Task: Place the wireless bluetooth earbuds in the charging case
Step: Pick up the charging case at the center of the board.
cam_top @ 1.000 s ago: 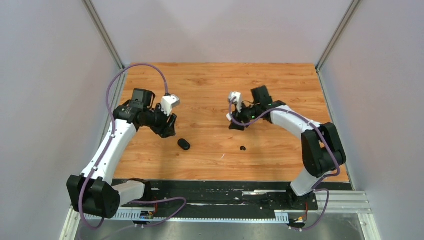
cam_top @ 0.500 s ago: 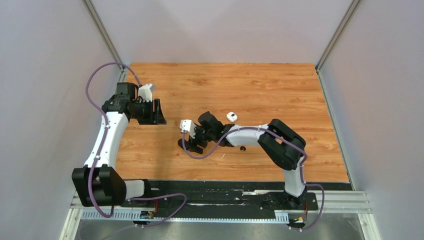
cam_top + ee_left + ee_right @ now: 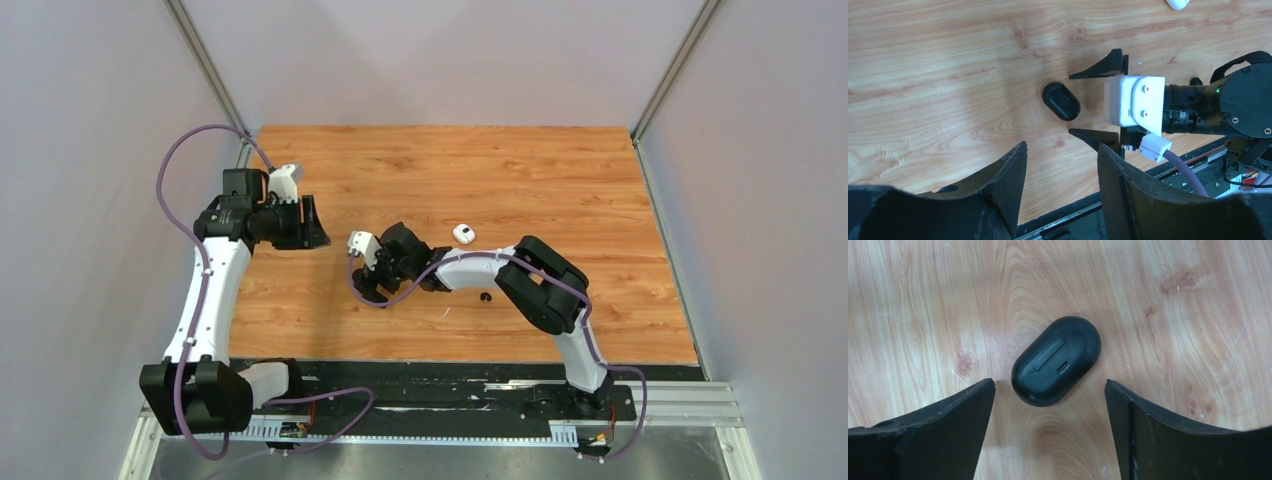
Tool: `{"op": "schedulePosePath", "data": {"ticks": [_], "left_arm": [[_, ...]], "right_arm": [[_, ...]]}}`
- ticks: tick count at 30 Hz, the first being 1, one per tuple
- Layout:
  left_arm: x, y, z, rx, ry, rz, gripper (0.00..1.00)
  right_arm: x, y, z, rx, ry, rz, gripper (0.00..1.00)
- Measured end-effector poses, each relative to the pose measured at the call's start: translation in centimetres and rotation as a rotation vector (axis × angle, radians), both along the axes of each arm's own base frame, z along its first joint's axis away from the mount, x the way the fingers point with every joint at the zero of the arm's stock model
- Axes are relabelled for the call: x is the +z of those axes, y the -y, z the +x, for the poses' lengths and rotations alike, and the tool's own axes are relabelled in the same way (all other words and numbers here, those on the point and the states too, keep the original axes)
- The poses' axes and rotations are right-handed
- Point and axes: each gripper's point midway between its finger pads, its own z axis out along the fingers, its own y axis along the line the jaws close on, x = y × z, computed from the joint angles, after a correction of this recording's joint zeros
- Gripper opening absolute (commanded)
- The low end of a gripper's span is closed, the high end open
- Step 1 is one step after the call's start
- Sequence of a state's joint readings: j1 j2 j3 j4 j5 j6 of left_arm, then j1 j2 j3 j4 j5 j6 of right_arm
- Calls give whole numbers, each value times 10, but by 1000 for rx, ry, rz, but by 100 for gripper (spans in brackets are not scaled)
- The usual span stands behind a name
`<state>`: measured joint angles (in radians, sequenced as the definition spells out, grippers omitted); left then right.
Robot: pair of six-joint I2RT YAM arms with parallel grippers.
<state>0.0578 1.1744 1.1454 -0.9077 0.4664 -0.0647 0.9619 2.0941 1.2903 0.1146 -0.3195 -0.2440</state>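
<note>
- Right gripper (image 3: 1048,385) poised low over the charging case (image 3: 1057,361). Jaws spread wide with nothing held, one finger off at 8 o'clock of the case and the other at 4 o'clock, both clear of it.
- Case flat on the wooden table (image 3: 560,170), left of the middle and toward the near edge. Black and pebble-shaped, with the port and lid seam turned upward.
- Long axis from 7 o'clock to 1 o'clock in the right wrist view, so askew to a closing line running 9 to 3. Likely calls for a small wrist turn before the squeeze, or for a grip across the slant.
- Most of the case just ahead of the fingertips, toward 12 o'clock. Probably needs a short reach forward to bring the pads level with its sides.
- Left gripper (image 3: 1060,155) roughly half open, empty, raised above the table. Case well apart from it, at 12 o'clock in its own view and about 4 o'clock from it in the top view. Far nearer the right arm, then.
- At 2 o'clock from the case in the top view, a small white rounded piece (image 3: 463,233) with a dark patch. At 3 o'clock, a tiny dark bit (image 3: 486,296). Possibly the earbuds among these, but too small to tell.
- Lid apparently closed and no earbud seated, so the task looks barely begun.
</note>
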Motion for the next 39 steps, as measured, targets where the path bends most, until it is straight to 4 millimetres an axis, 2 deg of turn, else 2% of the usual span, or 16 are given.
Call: {"op": "schedulePosePath", "data": {"ticks": [1, 8, 9, 12, 13, 18, 23, 25, 32, 33, 34, 35, 39], "left_arm": [[0, 0, 0, 1, 1, 0, 61], [1, 1, -2, -1, 3, -7, 61], [1, 1, -3, -2, 3, -9, 61], [2, 2, -3, -5, 4, -13, 61], [2, 2, -3, -5, 4, -15, 61], [3, 4, -3, -6, 3, -25, 61], [4, 6, -3, -7, 3, -40, 60], [3, 7, -3, -10, 6, -47, 60], [-1, 9, -2, -19, 6, -60, 60], [0, 10, -1, -20, 9, -61, 60], [0, 10, -1, -22, 13, -62, 60], [0, 10, -1, -22, 13, -62, 60], [0, 11, -2, -39, 19, -62, 59]], "right_arm": [[-2, 0, -2, -8, -15, 1, 99], [5, -16, -2, -121, -160, 53, 100], [5, -19, -1, -145, -170, 56, 96], [4, -26, 5, -230, -168, 54, 69], [4, -26, 6, -252, -163, 52, 65], [-1, -20, 9, -313, -136, 44, 65], [-4, -5, 6, -296, -70, 30, 68], [-5, 1, 5, -276, -39, 21, 65], [-6, 3, 3, -178, 49, 14, 37], [-6, 2, 2, -159, 54, 14, 28], [-6, 2, 1, -144, 62, 14, 12], [-6, 1, 1, -129, 70, 12, 1], [-5, 0, -2, -60, 96, 13, 0]]}}
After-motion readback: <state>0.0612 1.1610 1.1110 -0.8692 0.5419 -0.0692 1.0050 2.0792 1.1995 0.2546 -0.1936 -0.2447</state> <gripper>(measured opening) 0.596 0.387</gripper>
